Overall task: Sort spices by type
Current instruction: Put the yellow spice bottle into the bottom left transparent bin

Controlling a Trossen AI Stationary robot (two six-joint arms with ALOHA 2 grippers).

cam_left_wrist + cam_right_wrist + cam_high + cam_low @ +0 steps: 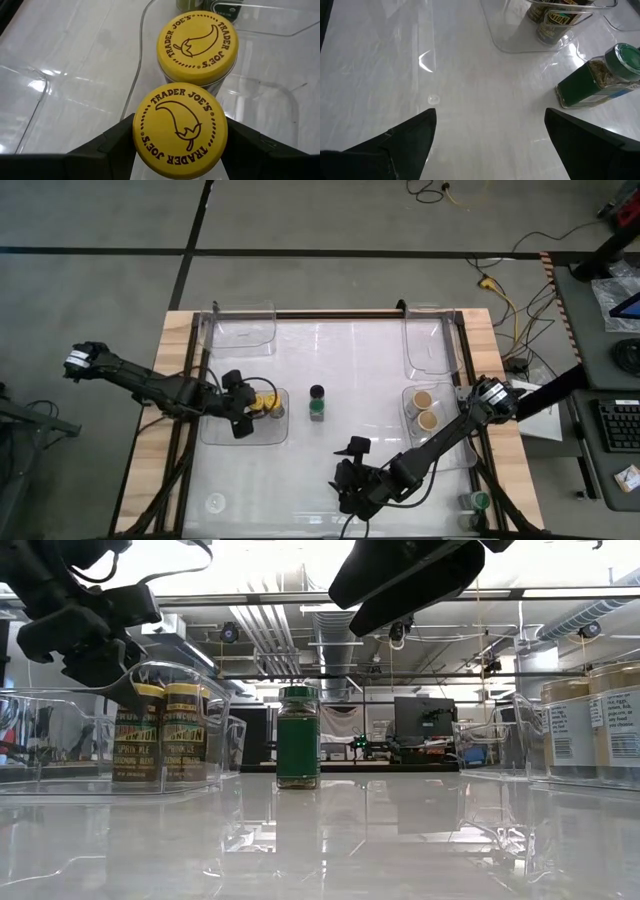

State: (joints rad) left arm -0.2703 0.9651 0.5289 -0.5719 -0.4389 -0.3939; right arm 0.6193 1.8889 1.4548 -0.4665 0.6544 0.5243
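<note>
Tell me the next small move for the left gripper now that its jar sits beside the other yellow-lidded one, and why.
Probably open the left gripper and lift clear. Its fingers flank a yellow-lidded jar that appears to stand in the left tray beside its match. The green-lidded jar stands mid-table, unsorted; the right gripper is open.

left gripper seemingly clamped, right gripper spread
</note>
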